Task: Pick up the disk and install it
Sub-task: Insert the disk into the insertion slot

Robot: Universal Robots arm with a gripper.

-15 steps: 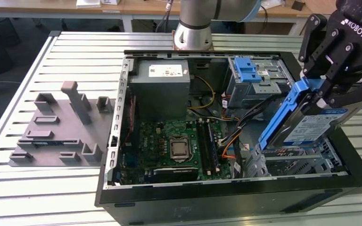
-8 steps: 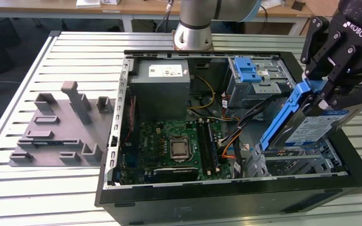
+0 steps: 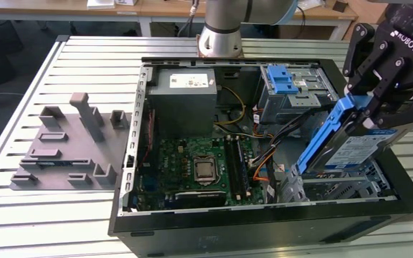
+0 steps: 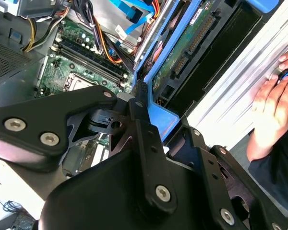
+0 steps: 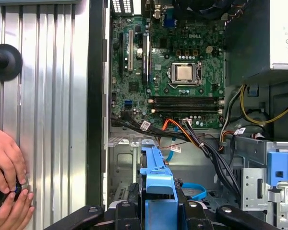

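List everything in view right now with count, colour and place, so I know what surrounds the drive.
disk: one, silver with blue rails, held tilted over the case at the exterior view's right
computer case: one, black, open, lying on the table
motherboard: one, green, inside the case
power supply box: one, grey with a white sticker, inside the case
drive cage: one, grey with a blue latch, inside the case, to the exterior view's right of the box
cables: one bundle, orange, yellow and black, across the case
fixture block: one, grey, on the table at the exterior view's left
table: one, slatted silver metal
hands: two, on the table beside the case
arm: one, silver-grey, behind the case
gripper: one, black, shut on the disk
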